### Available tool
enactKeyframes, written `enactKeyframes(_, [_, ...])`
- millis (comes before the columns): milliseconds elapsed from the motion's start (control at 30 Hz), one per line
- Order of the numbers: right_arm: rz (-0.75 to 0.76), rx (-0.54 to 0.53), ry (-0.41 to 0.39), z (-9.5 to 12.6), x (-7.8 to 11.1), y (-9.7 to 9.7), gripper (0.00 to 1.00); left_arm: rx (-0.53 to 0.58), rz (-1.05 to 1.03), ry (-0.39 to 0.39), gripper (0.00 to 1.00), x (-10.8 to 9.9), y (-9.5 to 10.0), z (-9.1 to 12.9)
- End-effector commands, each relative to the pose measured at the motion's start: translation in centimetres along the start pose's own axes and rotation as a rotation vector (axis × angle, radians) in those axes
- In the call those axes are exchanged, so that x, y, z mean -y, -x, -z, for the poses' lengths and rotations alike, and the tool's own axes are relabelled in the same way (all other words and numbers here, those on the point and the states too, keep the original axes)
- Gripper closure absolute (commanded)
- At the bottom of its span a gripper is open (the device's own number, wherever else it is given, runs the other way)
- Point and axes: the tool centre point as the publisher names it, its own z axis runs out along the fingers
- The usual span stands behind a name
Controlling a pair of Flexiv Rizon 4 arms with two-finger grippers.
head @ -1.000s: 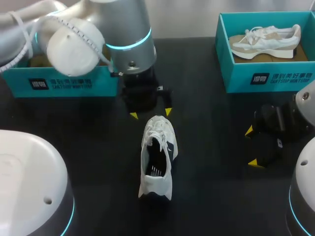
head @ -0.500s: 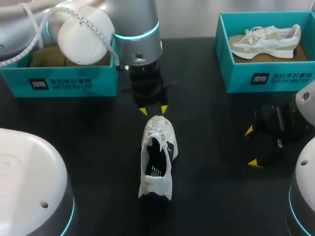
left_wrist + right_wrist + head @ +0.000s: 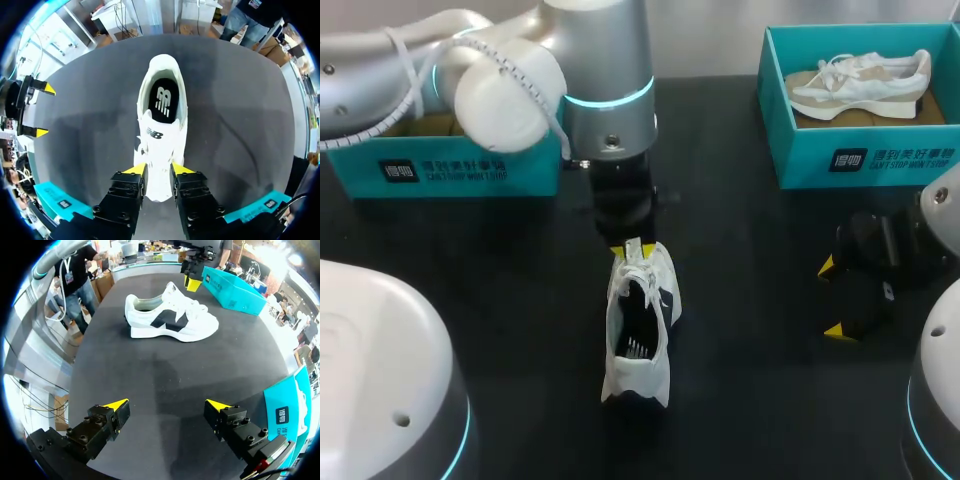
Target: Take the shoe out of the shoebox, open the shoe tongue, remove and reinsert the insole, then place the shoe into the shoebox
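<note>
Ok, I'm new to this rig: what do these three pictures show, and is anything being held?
Two robot arms stand at a black table. One picture looks down from above and behind; each round picture comes from a camera on one arm's wrist. A white shoe stands in the middle, out of its box. The left hand has its yellow-tipped fingers closing above the shoe's front, not yet gripping it. The right hand is open over bare table, holding nothing. At the back stand the left shoebox and the right shoebox, which holds a second shoe.

Matte black tabletop (image 3: pixel 750 330) under even light, faint sheen and soft shadows.
</note>
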Motion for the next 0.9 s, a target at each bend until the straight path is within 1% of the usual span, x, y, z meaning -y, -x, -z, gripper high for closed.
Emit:
enactKeyframes(33, [0.000, 0.003, -0.001, 0.0, 0.0, -0.2, 0.00, 0.003, 0.002, -0.013, 0.77, 0.0, 0.0, -1.0])
enactKeyframes(133, [0.000, 0.003, -0.001, 0.0, 0.0, -0.2, 0.00, 0.002, 0.005, -0.029, 0.80, 0.4, 0.0, -1.5])
enactKeyframes(200, [0.000, 0.003, -0.001, 0.0, 0.0, -0.2, 0.00, 0.001, 0.004, -0.045, 0.83, 1.0, -0.1, -1.9])
enactKeyframes(333, [0.000, 0.003, -0.001, 0.0, 0.0, -0.2, 0.00, 0.007, 0.012, -0.081, 0.84, 1.9, -0.3, -3.1])
enactKeyframes(533, [0.000, 0.003, -0.001, 0.0, 0.0, -0.2, 0.00, -0.008, 0.007, -0.102, 0.84, 3.4, -0.9, -4.2])
enactKeyframes(600, [0.000, 0.003, -0.001, 0.0, 0.0, -0.2, 0.00, -0.015, 0.002, -0.084, 0.84, 3.4, -0.9, -4.2])
enactKeyframes(767, [0.000, 0.003, -0.001, 0.0, 0.0, -0.2, 0.00, 0.017, -0.010, -0.045, 0.85, 3.7, -0.7, -2.1])
enactKeyframes(833, [0.000, 0.003, -0.001, 0.0, 0.0, -0.2, 0.00, 0.018, -0.017, -0.041, 0.85, 4.1, -0.5, -1.9])
enactKeyframes(900, [0.000, 0.003, -0.001, 0.0, 0.0, -0.2, 0.00, 0.009, -0.031, -0.046, 0.85, 4.6, -0.4, -2.4])
